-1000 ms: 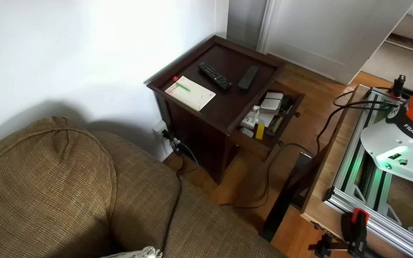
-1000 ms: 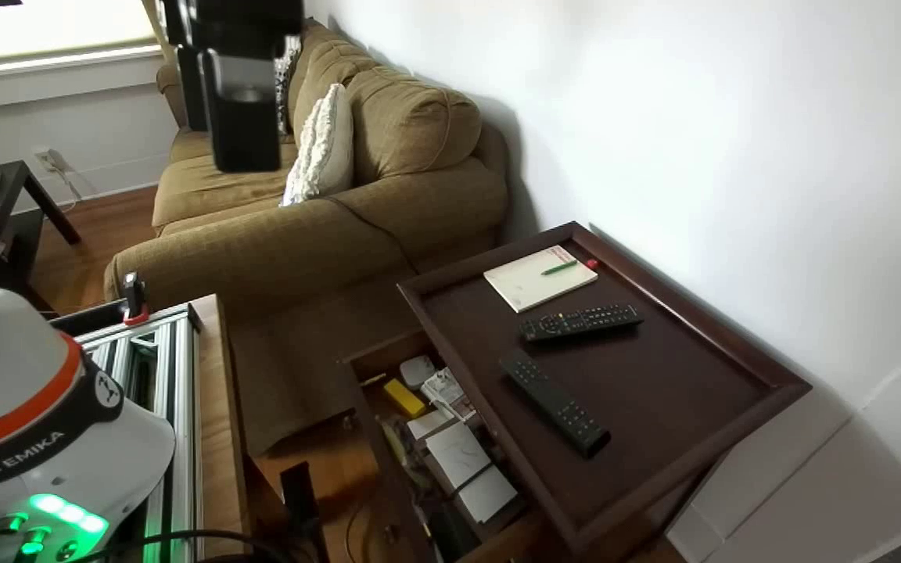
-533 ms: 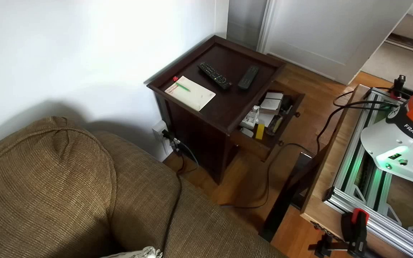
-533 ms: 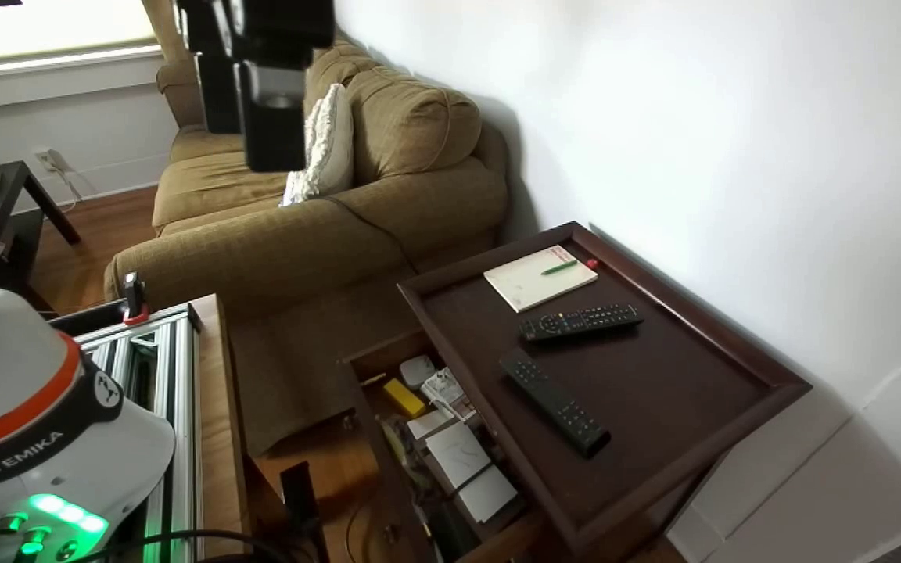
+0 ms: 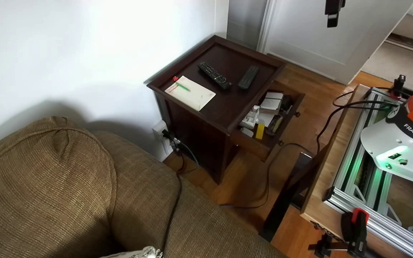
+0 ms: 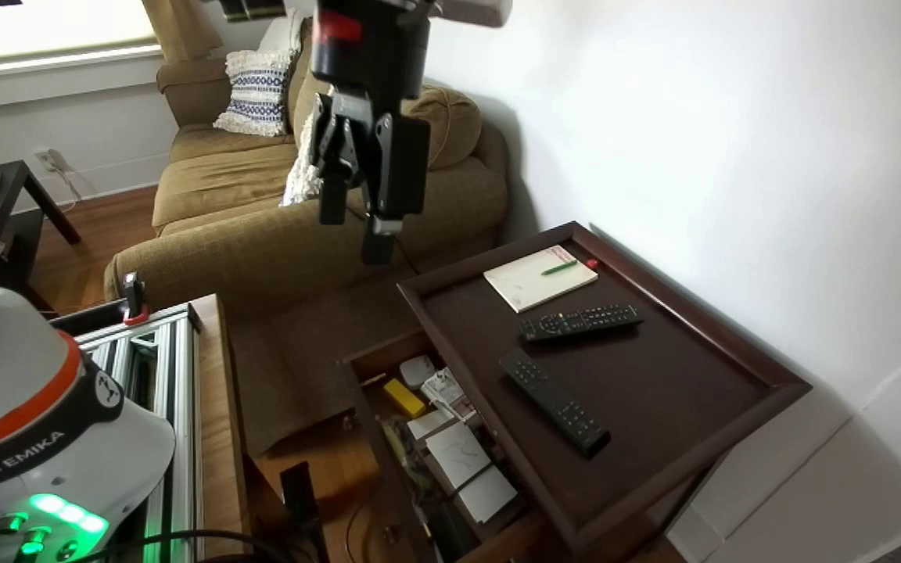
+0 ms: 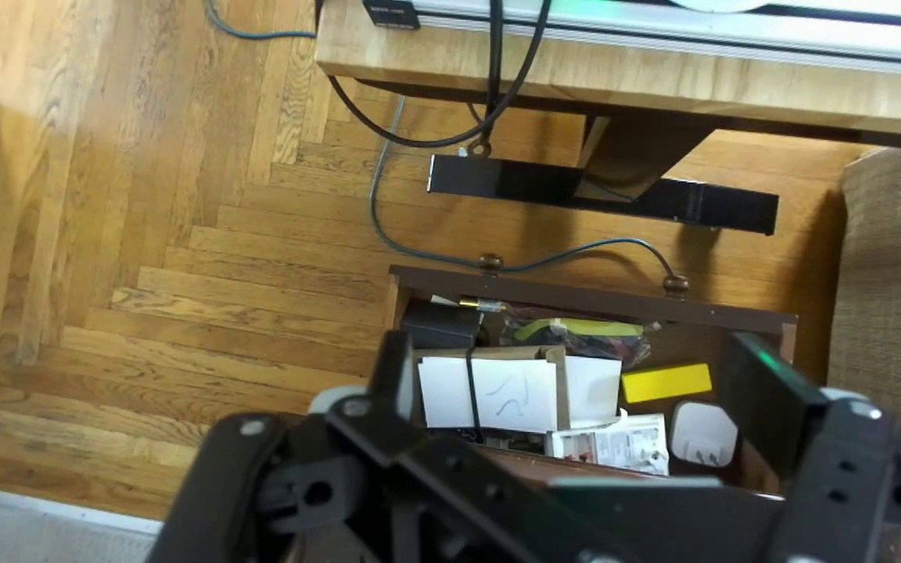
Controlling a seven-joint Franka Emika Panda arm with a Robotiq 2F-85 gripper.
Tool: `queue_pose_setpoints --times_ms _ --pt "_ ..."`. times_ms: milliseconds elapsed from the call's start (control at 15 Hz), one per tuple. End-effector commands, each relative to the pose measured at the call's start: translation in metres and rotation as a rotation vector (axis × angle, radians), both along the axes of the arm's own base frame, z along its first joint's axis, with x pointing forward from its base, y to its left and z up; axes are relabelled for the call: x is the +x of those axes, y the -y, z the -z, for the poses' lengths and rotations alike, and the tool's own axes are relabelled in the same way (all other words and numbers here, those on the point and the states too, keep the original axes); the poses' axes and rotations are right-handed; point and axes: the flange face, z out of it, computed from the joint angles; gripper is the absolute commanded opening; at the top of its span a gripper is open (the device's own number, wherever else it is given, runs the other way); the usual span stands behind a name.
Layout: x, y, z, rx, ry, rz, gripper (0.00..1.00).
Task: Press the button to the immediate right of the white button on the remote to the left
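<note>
Hovering empty, spread wide, the tool (image 6: pixel 355 225) seems on approach and should narrow, then reach the left remote (image 5: pixel 214 75), at its eight o'clock in an exterior view.

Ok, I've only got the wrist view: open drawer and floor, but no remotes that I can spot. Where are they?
Observer: In both exterior views they're on the tabletop: one remote nearer the notepad, another remote farther from it.
Operator: Buttons up or down on the one nearer the notepad?
Observer: Up.
Operator: And is my gripper touching either remote?
Observer: No. In an exterior view the gripper hangs in the air, apart from both.
</note>
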Motion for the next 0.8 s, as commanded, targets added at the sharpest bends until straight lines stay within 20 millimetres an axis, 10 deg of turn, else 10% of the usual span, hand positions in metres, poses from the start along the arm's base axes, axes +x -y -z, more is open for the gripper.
queue_pose_setpoints --times_ms 0,733 --pt "0.035 -0.007 0.043 0.046 -0.026 0.079 1.0" --pt "0.166 -0.043 0.115 0.059 0.124 0.16 1.0"
